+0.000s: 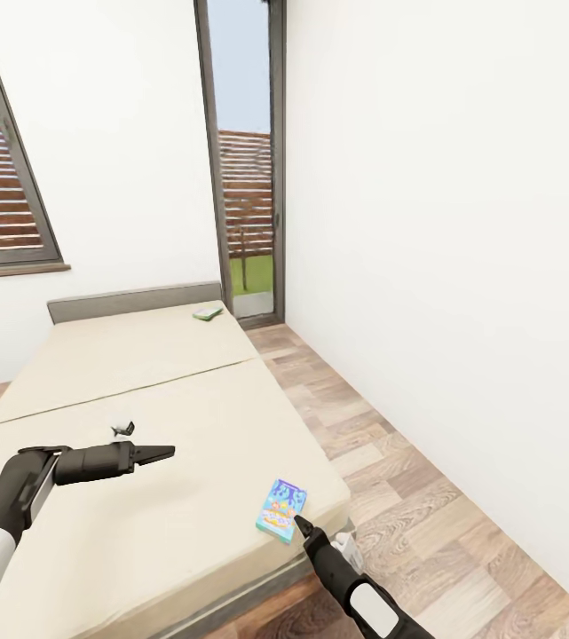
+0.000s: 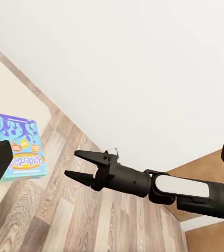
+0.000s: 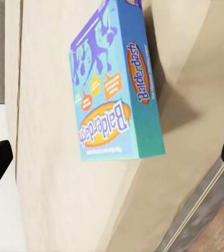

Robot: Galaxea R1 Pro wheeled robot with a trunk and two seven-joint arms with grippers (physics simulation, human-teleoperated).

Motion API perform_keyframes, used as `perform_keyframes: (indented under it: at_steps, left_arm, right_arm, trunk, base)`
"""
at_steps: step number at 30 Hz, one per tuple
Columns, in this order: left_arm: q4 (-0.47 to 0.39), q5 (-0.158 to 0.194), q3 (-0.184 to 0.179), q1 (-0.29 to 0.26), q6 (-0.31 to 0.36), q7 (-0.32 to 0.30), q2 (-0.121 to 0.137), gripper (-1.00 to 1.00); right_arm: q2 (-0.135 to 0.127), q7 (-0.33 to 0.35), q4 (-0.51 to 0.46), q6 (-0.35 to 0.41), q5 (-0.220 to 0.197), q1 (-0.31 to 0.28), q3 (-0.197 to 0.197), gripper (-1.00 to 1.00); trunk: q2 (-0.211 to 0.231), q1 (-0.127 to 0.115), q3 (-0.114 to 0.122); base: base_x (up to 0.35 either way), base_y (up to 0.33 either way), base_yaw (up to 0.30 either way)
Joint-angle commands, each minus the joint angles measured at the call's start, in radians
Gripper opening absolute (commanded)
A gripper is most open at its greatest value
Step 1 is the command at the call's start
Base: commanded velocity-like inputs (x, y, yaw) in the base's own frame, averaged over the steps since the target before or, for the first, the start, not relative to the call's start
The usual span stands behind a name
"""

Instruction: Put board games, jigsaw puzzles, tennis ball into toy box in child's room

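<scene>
Board game, blue box lettered "Balderdash" (image 1: 281, 509): one, lying flat on the bed (image 1: 142, 390) at its near right corner, close to the mattress edge. The right claw (image 1: 300, 525) sits just beside the box's near edge, tip pointing at it; contact cannot be told. In the left wrist view this claw (image 2: 79, 165) shows its two fingers apart, nothing between them, with the box (image 2: 18, 146) a little off to one side. The right wrist view looks straight onto the box (image 3: 114, 86).

Board game, green box (image 1: 208, 312): one, at the far end of the bed by the grey headboard (image 1: 133, 300), well apart from both claws.

Left claw (image 1: 164, 453): hovers over the middle of the mattress, fingers wide open, empty.

Count: two board games, one bed, two claws.
</scene>
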Motion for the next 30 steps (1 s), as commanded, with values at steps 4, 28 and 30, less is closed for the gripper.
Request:
perform_keyframes:
  at_steps: [4, 28, 30]
  left_arm:
    - [0.0, -0.002, 0.001, 0.0, 0.011, -0.005, 0.0, 1.0]
    - [0.0, -0.004, 0.0, 0.0, 0.011, -0.005, -0.001, 1.0]
    - [0.0, -0.004, 0.0, 0.0, 0.011, -0.005, -0.001, 1.0]
  right_arm:
    - [0.0, -0.002, 0.0, 0.002, -0.01, -0.001, 0.002, 1.0]
    - [0.0, -0.012, 0.003, 0.006, -0.02, -0.001, -0.001, 1.0]
    - [0.0, -0.012, 0.003, 0.009, -0.02, -0.001, -0.001, 1.0]
  trunk:
    - [0.0, 0.0, -0.001]
    - [0.0, 0.0, -0.001]
    - [0.0, 0.0, -0.001]
  base:
    - [0.008, 0.0, 0.0]
    - [0.0, 0.0, 0.0]
    - [0.0, 0.0, 0.0]
